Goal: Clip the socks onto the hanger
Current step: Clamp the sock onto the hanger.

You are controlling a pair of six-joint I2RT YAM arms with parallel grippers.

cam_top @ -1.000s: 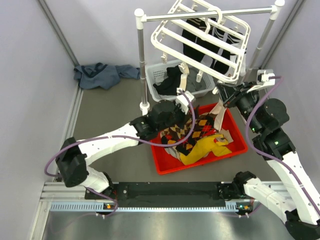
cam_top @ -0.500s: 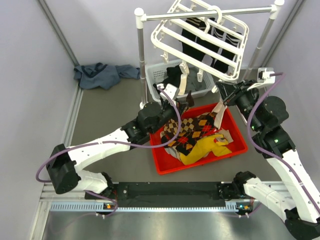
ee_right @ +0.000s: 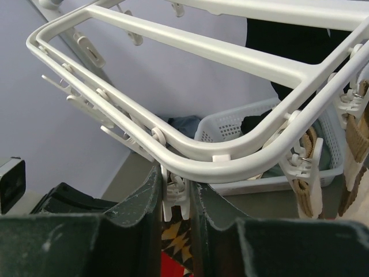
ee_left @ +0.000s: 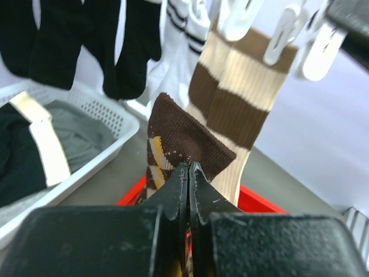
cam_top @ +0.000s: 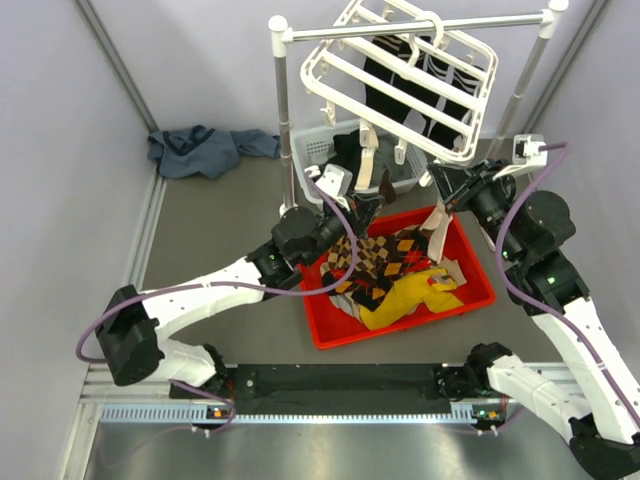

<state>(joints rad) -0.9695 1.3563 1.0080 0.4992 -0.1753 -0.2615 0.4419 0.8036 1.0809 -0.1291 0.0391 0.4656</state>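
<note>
My left gripper [cam_top: 362, 203] is shut on the cuff of a brown argyle sock [cam_top: 375, 256] and holds it up above the red tray, below the hanger's near edge. In the left wrist view the gripper [ee_left: 189, 167] pinches the brown cuff [ee_left: 185, 134], just below white clips [ee_left: 278, 41] that hold brown and cream striped socks [ee_left: 242, 98]. The white hanger [cam_top: 400, 78] hangs tilted from the rack rod. My right gripper [cam_top: 441, 186] is at its near right corner. In the right wrist view it [ee_right: 176, 180] is closed around a dangling clip [ee_right: 175, 195] under the frame [ee_right: 230, 157].
A red tray [cam_top: 400, 328] holds more argyle socks and a yellow cloth [cam_top: 405, 300]. A white basket [cam_top: 318, 150] with dark clothes stands behind it. The rack's white post [cam_top: 283, 120] rises at the left. A blue cloth [cam_top: 205, 150] lies at the far left. Black socks [ee_left: 57, 40] hang from the hanger.
My left arm has raised the brown argyle sock from the tray up and back toward the hanger's clips. The right gripper has stayed at the hanger's corner.
</note>
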